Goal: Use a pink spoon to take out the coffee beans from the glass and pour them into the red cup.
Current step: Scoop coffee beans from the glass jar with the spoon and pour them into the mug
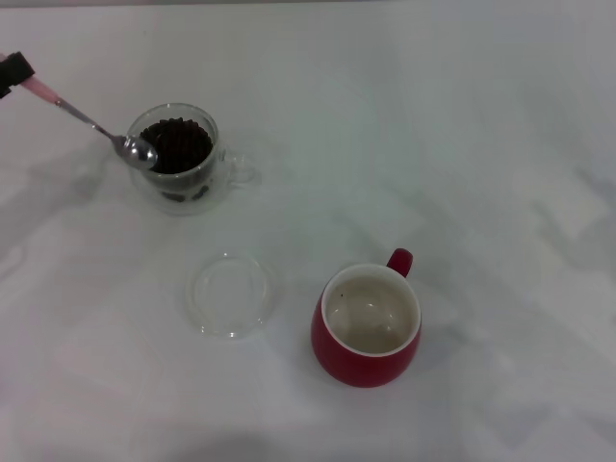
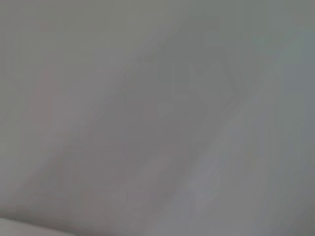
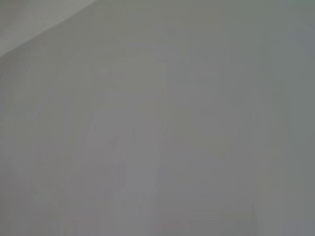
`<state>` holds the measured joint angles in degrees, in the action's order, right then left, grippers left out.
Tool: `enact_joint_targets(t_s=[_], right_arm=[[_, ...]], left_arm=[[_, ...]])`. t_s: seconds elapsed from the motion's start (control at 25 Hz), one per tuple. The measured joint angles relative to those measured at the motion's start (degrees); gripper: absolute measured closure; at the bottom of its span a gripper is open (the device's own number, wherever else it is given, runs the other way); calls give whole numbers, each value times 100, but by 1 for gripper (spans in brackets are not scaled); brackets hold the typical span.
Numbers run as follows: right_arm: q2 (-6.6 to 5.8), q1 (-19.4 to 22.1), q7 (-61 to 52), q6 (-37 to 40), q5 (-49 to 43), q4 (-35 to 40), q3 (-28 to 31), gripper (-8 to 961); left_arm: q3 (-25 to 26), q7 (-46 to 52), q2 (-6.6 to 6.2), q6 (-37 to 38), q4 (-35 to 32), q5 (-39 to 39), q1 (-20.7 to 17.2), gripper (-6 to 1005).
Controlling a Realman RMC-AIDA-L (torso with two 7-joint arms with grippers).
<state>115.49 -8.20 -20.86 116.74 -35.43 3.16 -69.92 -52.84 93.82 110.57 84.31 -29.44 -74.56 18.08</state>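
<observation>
In the head view, the glass (image 1: 223, 171) stands at the back left of the white table, holding a mound of coffee beans (image 1: 183, 142). The pink spoon (image 1: 87, 120) slants down from the left edge, its silver bowl resting at the near-left rim of the glass with no beans visible in it. Only a black tip of my left gripper (image 1: 12, 69) shows at the left edge, shut on the spoon's pink handle. Near the front centre sits the red cup (image 1: 366, 358), handle pointing away, its off-white inside holding no beans. My right gripper is out of view. Both wrist views show only a blurred grey backdrop.
A flat, shallow clear round dish (image 1: 231, 294) lies between the glass and the red cup, just left of the cup. The white table (image 1: 481, 144) stretches open to the right and back.
</observation>
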Motion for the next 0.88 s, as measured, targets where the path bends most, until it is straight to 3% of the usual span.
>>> enact_joint_targets(t_s=[0.24, 0.64, 0.88], right_arm=[[-2, 29, -39, 5, -5, 0, 4, 180], [3, 53, -276, -55, -8, -23, -35, 181], [7, 5, -282, -178, -8, -147, -89, 181]], left_arm=[[0, 202, 6, -637, -42, -306, 276, 866], [-4, 865, 3, -1537, 6, -952, 1125, 867], [-30, 950, 25, -1927, 9, -1270, 1355, 867]])
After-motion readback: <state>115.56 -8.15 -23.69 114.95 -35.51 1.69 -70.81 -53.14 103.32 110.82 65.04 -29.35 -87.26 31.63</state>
